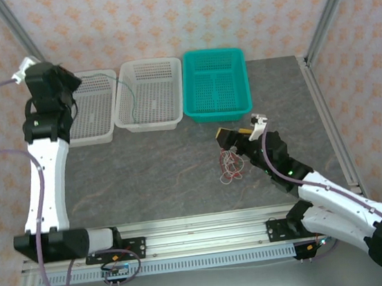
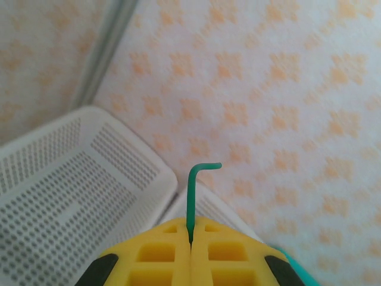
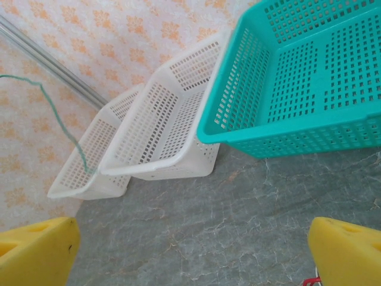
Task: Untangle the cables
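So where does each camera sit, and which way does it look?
Top external: above and behind, looking down on the table; left arm and right arm show.
Left wrist: on the left arm, facing the wallpaper; shut fingers pinching the green cable.
Right wrist: on the right arm, facing the teal basket; open fingers at bottom corners.
Shared: both wrist views show that cable.

We see a left white basket (image 1: 96, 135), a middle white basket (image 1: 150, 123) and a teal basket (image 1: 219, 114) in a row on a grey desk (image 1: 146, 176).
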